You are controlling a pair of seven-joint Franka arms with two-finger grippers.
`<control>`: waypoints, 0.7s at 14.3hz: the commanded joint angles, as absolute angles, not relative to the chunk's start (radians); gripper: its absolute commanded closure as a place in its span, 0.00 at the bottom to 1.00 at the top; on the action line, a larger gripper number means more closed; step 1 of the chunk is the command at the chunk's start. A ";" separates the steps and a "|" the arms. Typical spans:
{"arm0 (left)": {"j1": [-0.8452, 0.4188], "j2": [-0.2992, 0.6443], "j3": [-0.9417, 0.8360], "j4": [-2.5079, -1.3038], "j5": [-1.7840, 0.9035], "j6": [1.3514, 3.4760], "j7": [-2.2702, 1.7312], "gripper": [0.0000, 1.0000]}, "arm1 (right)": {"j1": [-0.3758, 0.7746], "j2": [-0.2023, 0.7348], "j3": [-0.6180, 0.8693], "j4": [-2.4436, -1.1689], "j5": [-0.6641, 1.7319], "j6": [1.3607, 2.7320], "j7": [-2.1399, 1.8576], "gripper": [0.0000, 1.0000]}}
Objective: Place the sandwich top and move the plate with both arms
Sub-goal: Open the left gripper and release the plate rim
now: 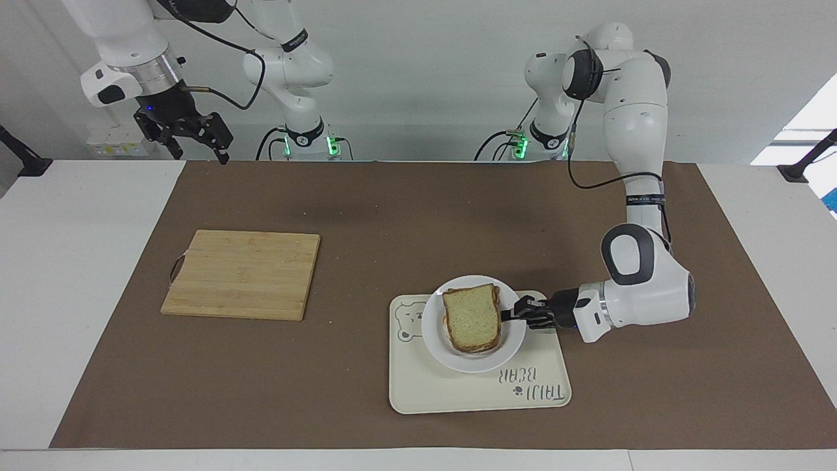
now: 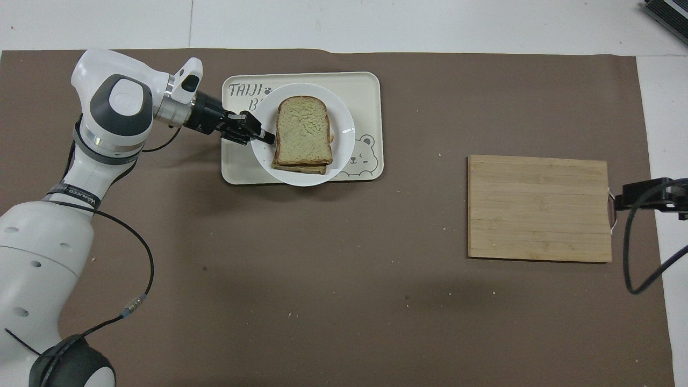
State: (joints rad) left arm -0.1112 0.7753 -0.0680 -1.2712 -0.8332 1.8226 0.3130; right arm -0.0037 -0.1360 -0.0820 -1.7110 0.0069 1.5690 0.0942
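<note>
The left gripper (image 1: 507, 314) slants down over the tray, its black fingers pinched tight on the rim of the plate (image 1: 435, 333), at about three o'clock on the plate in the facing view. The plate is small, round and glossy white, and it sits over the tray (image 1: 451, 392) with one edge overhanging the tray's rim on the robots' side; whether it rests on the tray or hangs just above it I cannot tell. On the plate lies the sandwich top (image 1: 471, 316), a pale, porous slice with a brown crust and one rounded end, stacked on another slice whose edge peeps out beneath. The tray is a cream rectangle with rounded corners, smooth and matte, printed with a bear's face at one corner and dark lettering at another. All of this stands on a dull brown mat (image 1: 405, 216) spread over a white table (image 1: 72, 261), with a plain pale wall at the robots' end. Toward the right arm's end, at nine o'clock from the plate, a rectangular bamboo cutting board (image 1: 242, 273) lies flat, its grain in straight strips. The right gripper (image 1: 189, 134) waits high in the air over the mat's side by the cutting board's handle, its claws spread wide with nothing between them.
</note>
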 commanded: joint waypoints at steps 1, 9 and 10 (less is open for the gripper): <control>-0.121 0.804 -0.063 -1.238 -0.819 1.847 0.290 1.00 | 0.012 -0.146 -0.080 -1.715 0.003 1.577 0.101 0.00; -0.107 0.784 -0.055 -1.241 -0.691 1.871 0.296 0.00 | 0.012 -0.146 -0.080 -1.715 0.003 1.577 0.101 0.00; -0.109 0.758 -0.054 -1.241 -0.645 1.873 0.296 0.00 | 0.012 -0.146 -0.080 -1.715 0.003 1.577 0.101 0.00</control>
